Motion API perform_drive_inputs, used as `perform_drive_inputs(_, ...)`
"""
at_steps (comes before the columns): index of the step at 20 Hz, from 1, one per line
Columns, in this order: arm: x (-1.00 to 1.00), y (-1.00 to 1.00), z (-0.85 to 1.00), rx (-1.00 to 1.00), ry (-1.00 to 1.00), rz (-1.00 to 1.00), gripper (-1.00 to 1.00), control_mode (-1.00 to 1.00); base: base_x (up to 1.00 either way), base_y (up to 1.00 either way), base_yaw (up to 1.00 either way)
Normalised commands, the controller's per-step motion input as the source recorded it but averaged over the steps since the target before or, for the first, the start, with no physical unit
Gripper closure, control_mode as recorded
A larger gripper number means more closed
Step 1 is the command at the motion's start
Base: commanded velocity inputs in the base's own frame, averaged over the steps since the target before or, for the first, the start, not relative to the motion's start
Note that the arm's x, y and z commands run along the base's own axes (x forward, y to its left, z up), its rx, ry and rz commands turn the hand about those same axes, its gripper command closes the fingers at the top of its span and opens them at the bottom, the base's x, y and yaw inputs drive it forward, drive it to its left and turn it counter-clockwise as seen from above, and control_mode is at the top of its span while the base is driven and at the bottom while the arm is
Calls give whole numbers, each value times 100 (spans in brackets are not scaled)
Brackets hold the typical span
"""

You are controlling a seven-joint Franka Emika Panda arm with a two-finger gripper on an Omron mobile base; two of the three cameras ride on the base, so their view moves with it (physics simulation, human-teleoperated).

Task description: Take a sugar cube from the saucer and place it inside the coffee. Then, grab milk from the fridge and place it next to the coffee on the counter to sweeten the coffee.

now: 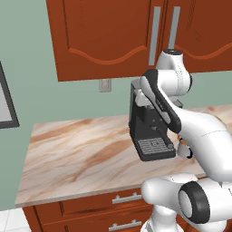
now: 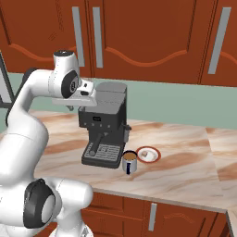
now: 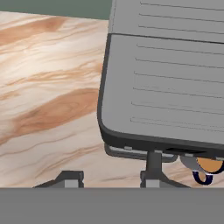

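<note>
Hovering high over the espresso machine (image 2: 104, 127), the gripper (image 3: 107, 180) looks down on the machine's flat grey top, and its two small dark fingertips (image 3: 70, 178) stand apart with nothing between them; the gap looks moderate, neither wide nor closed. From the right base view the white arm bends over from the left, and the hand sits just beside the upper left corner of the black machine, above the counter (image 2: 185, 157). The coffee (image 2: 130, 162), a small white mug with dark blue handle and brown liquid inside, stands on the counter just beside the front right corner of the machine's drip tray. The saucer (image 2: 149, 155), white with a red rim, lies touching or almost touching the mug on its right side, and a small pale sugar cube (image 2: 145, 153) rests on it. In the hand view the mug peeks out below the lower right edge of the machine. In the left base view the arm hides most of the mug. Reddish-brown cabinets (image 2: 152, 37) with silver handles hang on the green wall above.
</note>
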Motion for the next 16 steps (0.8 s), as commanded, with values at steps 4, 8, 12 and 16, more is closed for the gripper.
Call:
perform_drive_inputs(4,-21,0,-8,0,1,0,-100,-100,0,0,0)
perform_drive_inputs(8,-46,0,-18,0,1,0,-100,-100,0,0,0)
perform_drive_inputs(12,-59,0,-14,0,0,0,-100,-100,0,0,0)
perform_drive_inputs(16,-46,0,-8,0,0,0,-100,-100,0,0,0)
